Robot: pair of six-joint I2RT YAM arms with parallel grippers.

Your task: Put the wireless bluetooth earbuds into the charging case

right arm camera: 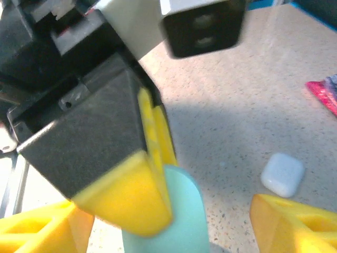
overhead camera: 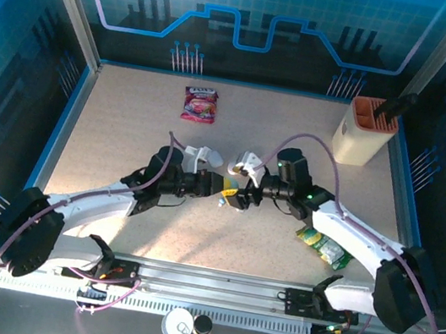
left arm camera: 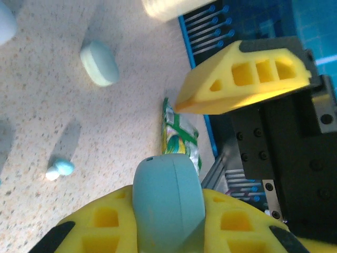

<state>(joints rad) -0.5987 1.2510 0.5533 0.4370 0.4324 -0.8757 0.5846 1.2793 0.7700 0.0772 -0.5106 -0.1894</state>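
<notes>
My left gripper (left arm camera: 168,203) is shut on a pale blue-green charging case (left arm camera: 168,195), which stands up between its yellow fingers with the lid seam closed. In the top view the two grippers meet at mid-table, left gripper (overhead camera: 221,186) facing right gripper (overhead camera: 244,195). My right gripper (right arm camera: 163,213) is open, its fingers standing wide on either side of the same case (right arm camera: 181,216) without touching it. One small pale-blue and white earbud (left arm camera: 59,168) lies on the table to the left. A second pale-green case (left arm camera: 99,63) lies flat farther off, and a white case (right arm camera: 283,174) rests on the table.
A green snack packet (overhead camera: 323,245) lies near the right arm, a pink packet (overhead camera: 200,103) at the back. A cream holder (overhead camera: 366,131) stands at the back right. A white lid (overhead camera: 178,324) sits on the front rail.
</notes>
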